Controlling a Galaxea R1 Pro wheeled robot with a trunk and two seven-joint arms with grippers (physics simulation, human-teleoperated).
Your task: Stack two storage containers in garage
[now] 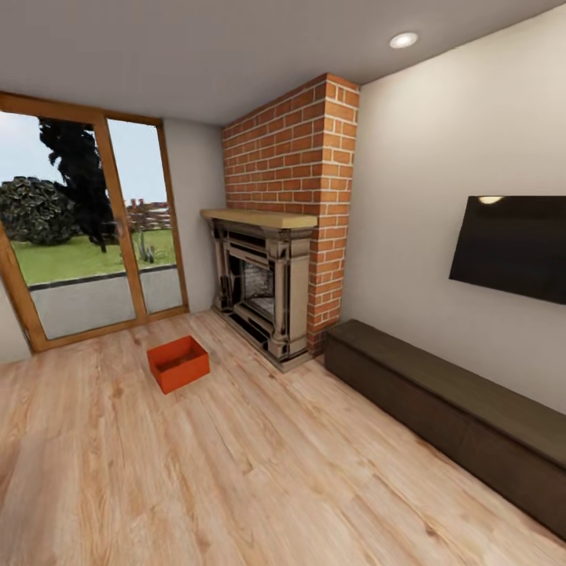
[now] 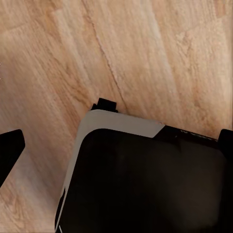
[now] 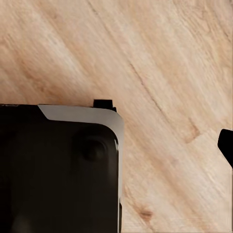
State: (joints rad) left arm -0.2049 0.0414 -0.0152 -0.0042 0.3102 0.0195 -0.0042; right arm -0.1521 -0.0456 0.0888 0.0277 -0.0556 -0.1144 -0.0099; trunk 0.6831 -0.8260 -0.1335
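Wood-plank flooring (image 1: 236, 472) lay nearest, one storage container (image 1: 178, 362) sat ahead, gripper states unreadable, and a careless approach risked shoving it.

- The dark brown chest (image 1: 464, 413) runs off the head view's right edge, its near end cut away.
- The wall screen (image 1: 512, 245) is clipped by that same edge.
- The glass doors (image 1: 82, 228) are cut off at the left edge.
- The storage container (image 1: 178, 363) shows its open top, but its inside floor is too small to make out.
- In both wrist views the robot's dark base (image 2: 145, 179) hides the planks beneath and runs past the picture's edge.
- A fingertip (image 2: 8, 150) is cropped at the left wrist view's edge; another (image 3: 226, 143) at the right wrist view's edge, so neither jaw gap can be judged.
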